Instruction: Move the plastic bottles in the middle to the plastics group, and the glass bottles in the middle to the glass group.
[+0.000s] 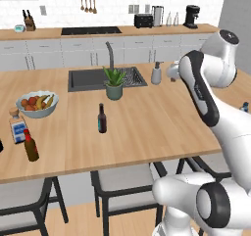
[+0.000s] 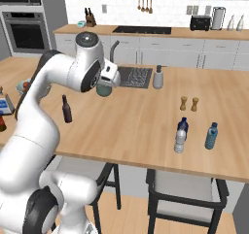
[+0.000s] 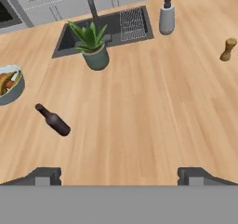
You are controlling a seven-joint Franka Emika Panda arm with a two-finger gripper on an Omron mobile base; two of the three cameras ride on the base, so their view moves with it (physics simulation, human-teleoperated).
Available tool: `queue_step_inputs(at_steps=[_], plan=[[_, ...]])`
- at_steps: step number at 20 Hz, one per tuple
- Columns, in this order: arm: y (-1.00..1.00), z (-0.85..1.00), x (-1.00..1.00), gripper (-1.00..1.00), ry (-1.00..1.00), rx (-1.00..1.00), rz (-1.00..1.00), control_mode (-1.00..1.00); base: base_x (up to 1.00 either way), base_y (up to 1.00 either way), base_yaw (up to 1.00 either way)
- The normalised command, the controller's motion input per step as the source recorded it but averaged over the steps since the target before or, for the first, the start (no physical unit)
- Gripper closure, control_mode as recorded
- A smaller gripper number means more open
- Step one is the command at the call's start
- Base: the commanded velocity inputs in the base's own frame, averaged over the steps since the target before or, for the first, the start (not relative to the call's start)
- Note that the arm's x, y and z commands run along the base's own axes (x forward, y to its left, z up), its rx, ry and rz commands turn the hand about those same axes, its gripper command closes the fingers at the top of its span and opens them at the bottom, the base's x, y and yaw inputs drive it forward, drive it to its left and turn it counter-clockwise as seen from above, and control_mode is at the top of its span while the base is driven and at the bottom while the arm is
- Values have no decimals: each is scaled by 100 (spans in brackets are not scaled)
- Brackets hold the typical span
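A near-black bottle with a teal label (image 1: pixel 102 118) (image 2: pixel 66 109) (image 3: pixel 53 121) stands alone in the middle of the island counter. At the left end, a brown bottle with a red cap (image 1: pixel 31 146) stands next to the flat blue-labelled bottle (image 1: pixel 17 127). On the right, a small clear bottle with a white cap (image 2: pixel 180 141) stands against the dark blue bottle (image 2: pixel 183 126), with the light blue bottle (image 2: pixel 211 136) beside them. My gripper (image 3: pixel 119 175) hangs open high above the bare counter, right of the near-black bottle, with nothing between its fingers.
A fruit bowl (image 1: pixel 37 104) sits at the left. A potted plant (image 1: pixel 114 83), the sink (image 1: pixel 98 78) and a soap dispenser (image 1: pixel 156 73) line the counter's far side. Two wooden shakers (image 2: pixel 189 104) stand behind the right-hand bottles. Chairs stand under the near edge.
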Motion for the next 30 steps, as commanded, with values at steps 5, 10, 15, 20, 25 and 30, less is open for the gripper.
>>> queue_step_inputs(at_steps=[5,10,15,20,25,30], plan=[[84,-11,-2,-100,0,-14,14,-100,0,0,0],[77,-23,0,-100,0,-11,9,-100,0,0,0],[37,-6,0,-100,0,-4,2,-100,0,0,0],[42,-14,1,-100,0,-7,1,-100,0,0,0],[30,-5,13,-100,0,-4,0,-100,0,0,0],[19,-3,16,-100,0,-1,0,-100,0,0,0]])
